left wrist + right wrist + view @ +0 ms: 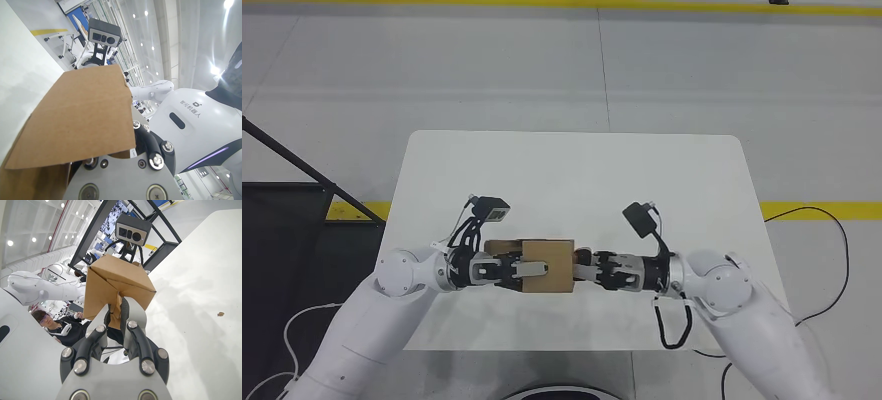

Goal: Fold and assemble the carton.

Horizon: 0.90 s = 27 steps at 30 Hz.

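Over the white table (572,170), left fingers (533,268) clamp the carton (552,256); right fingers (136,311) pinch its flap.

White table (582,180), small brown scrap (220,314)

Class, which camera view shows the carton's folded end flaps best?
Right wrist view: the carton presents its end, flaps overlapping, the right gripper pinching one. Top view shows its upper face; left wrist view, one plain panel.

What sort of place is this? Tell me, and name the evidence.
Probably a robotics lab in an industrial hall: yellow floor line, rows of ceiling lights high overhead, and a carton held over a white worktable.
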Each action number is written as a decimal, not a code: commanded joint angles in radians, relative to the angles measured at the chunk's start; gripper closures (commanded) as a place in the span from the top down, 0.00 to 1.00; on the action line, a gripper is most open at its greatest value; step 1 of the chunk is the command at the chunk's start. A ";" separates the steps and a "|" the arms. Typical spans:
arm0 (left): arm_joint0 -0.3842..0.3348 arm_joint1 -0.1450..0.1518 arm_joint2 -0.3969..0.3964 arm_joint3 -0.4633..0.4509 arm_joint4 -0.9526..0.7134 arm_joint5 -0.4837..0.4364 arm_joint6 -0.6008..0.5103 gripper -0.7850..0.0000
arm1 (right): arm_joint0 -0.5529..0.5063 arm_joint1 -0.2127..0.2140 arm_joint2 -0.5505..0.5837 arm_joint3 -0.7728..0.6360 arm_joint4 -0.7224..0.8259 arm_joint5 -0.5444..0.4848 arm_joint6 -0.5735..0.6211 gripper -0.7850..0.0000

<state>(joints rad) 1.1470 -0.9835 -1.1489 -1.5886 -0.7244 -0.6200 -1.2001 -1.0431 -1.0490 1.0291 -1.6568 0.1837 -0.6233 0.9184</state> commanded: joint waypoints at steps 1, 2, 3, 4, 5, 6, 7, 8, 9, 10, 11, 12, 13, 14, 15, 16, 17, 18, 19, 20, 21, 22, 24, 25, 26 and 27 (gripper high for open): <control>0.000 0.000 0.001 0.001 0.000 0.001 -0.001 0.00 | 0.006 -0.002 -0.005 0.001 0.000 -0.003 0.000 0.24; -0.001 0.000 0.001 0.001 0.000 0.001 -0.001 0.00 | 0.009 -0.002 -0.007 0.001 0.000 -0.005 0.001 0.24; -0.001 0.000 0.001 0.002 0.000 0.001 -0.001 0.00 | 0.011 -0.003 -0.010 0.001 -0.002 -0.006 0.003 0.24; -0.001 0.000 0.002 0.002 0.000 0.001 -0.001 0.00 | 0.014 -0.004 -0.012 0.002 -0.003 -0.006 0.004 0.24; 0.000 0.000 0.002 0.002 -0.001 0.001 -0.001 0.00 | 0.016 -0.004 -0.014 0.002 -0.004 -0.006 0.004 0.24; 0.000 -0.001 0.003 0.002 -0.001 0.001 -0.001 0.00 | 0.018 -0.005 -0.017 0.002 -0.004 -0.005 0.004 0.24; 0.000 -0.001 0.003 0.002 -0.001 0.000 0.000 0.00 | 0.020 -0.006 -0.019 0.003 -0.004 -0.005 0.005 0.24; 0.000 -0.001 0.004 0.003 -0.001 0.000 0.000 0.00 | 0.022 -0.006 -0.021 0.004 -0.004 -0.005 0.006 0.24; 0.000 -0.001 0.004 0.003 -0.001 0.002 -0.002 0.00 | 0.024 -0.007 -0.023 0.004 -0.004 -0.005 0.007 0.24; -0.001 -0.001 0.004 0.003 -0.001 0.002 -0.002 0.00 | 0.026 -0.007 -0.026 0.004 -0.003 -0.006 0.009 0.24; -0.001 -0.001 0.005 0.003 -0.001 0.002 -0.002 0.00 | 0.028 -0.008 -0.027 0.004 -0.004 -0.007 0.012 0.24; -0.001 -0.001 0.005 0.003 -0.001 0.002 -0.002 0.00 | 0.030 -0.008 -0.029 0.004 -0.003 -0.008 0.014 0.24; -0.001 -0.001 0.005 0.003 -0.001 0.002 -0.002 0.00 | 0.032 -0.009 -0.031 0.004 -0.004 -0.007 0.016 0.24; -0.001 -0.001 0.005 0.003 -0.001 0.002 -0.002 0.00 | 0.034 -0.009 -0.033 0.003 -0.005 -0.008 0.018 0.24; -0.001 -0.001 0.005 0.003 -0.001 0.002 -0.002 0.00 | 0.035 -0.010 -0.034 0.002 -0.005 -0.008 0.020 0.24; -0.001 -0.001 0.005 0.003 -0.001 0.002 -0.002 0.00 | 0.036 -0.010 -0.036 0.002 -0.005 -0.009 0.022 0.24; -0.001 -0.001 0.005 0.003 -0.001 0.002 -0.002 0.00 | 0.038 -0.010 -0.038 0.002 -0.006 -0.008 0.025 0.24; -0.002 -0.001 0.006 0.003 -0.001 0.002 -0.002 0.00 | 0.040 -0.011 -0.040 0.002 -0.006 -0.008 0.027 0.24; -0.002 -0.001 0.006 0.003 -0.001 0.003 -0.003 0.00 | 0.041 -0.011 -0.042 0.002 -0.006 -0.008 0.029 0.25; -0.002 -0.001 0.006 0.003 -0.001 0.003 -0.003 0.00 | 0.043 -0.012 -0.044 0.003 -0.007 -0.008 0.030 0.25; -0.002 -0.001 0.006 0.003 -0.001 0.003 -0.003 0.00 | 0.044 -0.012 -0.046 0.004 -0.008 -0.008 0.031 0.25; -0.002 -0.001 0.007 0.003 -0.001 0.003 -0.003 0.00 | 0.046 -0.013 -0.048 0.005 -0.007 -0.007 0.032 0.25; -0.003 -0.001 0.007 0.003 -0.001 0.003 -0.003 0.00 | 0.049 -0.014 -0.052 0.007 -0.008 -0.007 0.034 0.25; -0.003 -0.001 0.007 0.003 0.000 0.003 -0.003 0.00 | 0.051 -0.014 -0.053 0.008 -0.008 -0.006 0.034 0.25; -0.003 -0.002 0.007 0.003 0.000 0.003 -0.003 0.00 | 0.052 -0.015 -0.054 0.010 -0.008 -0.007 0.034 0.25; -0.003 -0.002 0.008 0.003 0.000 0.003 -0.003 0.00 | 0.053 -0.015 -0.055 0.010 -0.008 -0.007 0.034 0.25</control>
<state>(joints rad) 1.1442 -0.9850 -1.1416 -1.5853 -0.7247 -0.6170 -1.2031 -0.9911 -1.0635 0.9747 -1.6474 0.1760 -0.6298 0.9524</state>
